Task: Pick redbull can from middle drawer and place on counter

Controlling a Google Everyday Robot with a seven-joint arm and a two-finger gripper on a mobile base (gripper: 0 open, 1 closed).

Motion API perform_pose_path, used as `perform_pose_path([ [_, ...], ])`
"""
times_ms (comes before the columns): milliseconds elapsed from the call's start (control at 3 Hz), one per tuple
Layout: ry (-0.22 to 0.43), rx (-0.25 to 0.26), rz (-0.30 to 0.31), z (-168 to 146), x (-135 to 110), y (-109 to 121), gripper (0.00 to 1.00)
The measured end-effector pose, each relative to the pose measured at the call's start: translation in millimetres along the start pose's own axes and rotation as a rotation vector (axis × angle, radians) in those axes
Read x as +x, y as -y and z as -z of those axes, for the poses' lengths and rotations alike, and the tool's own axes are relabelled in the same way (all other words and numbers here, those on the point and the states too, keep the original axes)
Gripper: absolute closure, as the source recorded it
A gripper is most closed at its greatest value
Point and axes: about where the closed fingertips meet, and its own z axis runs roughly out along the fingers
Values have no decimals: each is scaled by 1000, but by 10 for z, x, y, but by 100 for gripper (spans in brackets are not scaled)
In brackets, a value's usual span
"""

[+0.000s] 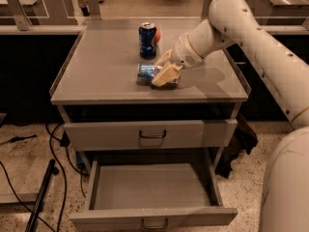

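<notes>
The redbull can (145, 72) lies on its side on the counter (96, 76), near the middle front. My gripper (163, 73) comes in from the right and its cream fingers (164, 74) are closed around the can's right end, low on the counter top. The middle drawer (116, 217) is pulled out at the bottom, and its inside shows nothing in it.
A wider dark-blue soda can (147, 40) stands upright at the counter's back, with an orange object (157, 35) behind it. A like drawer front (106, 135) above the open one is shut. Cables (53, 144) and a black stand (41, 197) lie on the floor at left.
</notes>
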Motion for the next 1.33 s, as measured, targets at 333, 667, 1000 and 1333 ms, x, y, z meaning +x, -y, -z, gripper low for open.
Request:
perform_pose_path([
  [333,1,-21,-36,-121,111,22,100],
  [667,1,-22,-36,-91,82,28,81],
  [1000,1,-22,-36,-91,82,28,58],
  [1333,3,-15,-62,-71,77,32,35],
])
